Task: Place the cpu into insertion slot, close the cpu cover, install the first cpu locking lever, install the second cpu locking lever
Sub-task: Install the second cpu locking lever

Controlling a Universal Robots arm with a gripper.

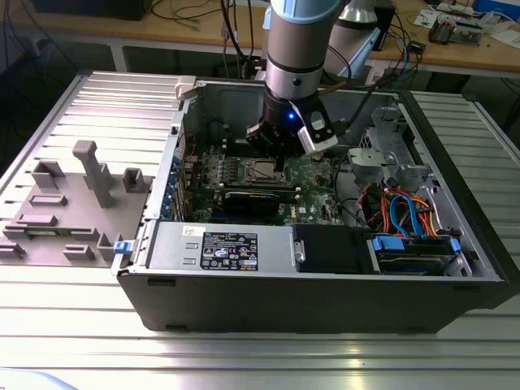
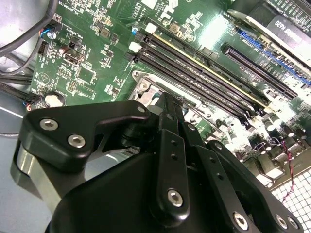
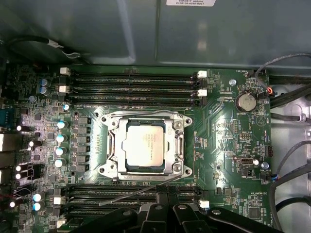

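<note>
One square silver cpu (image 3: pixel 144 147) in insertion slot (image 3: pixel 112 162), apparently.

I see the cpu (image 3: pixel 144 145) in the insertion slot (image 3: pixel 112 121), the cpu cover (image 3: pixel 176 145) down around it, memory slots (image 3: pixel 131 87) on both sides.

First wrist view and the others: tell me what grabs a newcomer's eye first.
The silver-topped cpu sits in the insertion slot at the middle of the green motherboard, with the cpu cover lying closed around it. In the exterior view, the arm's gripper hangs just above that socket inside the open computer case.
</note>
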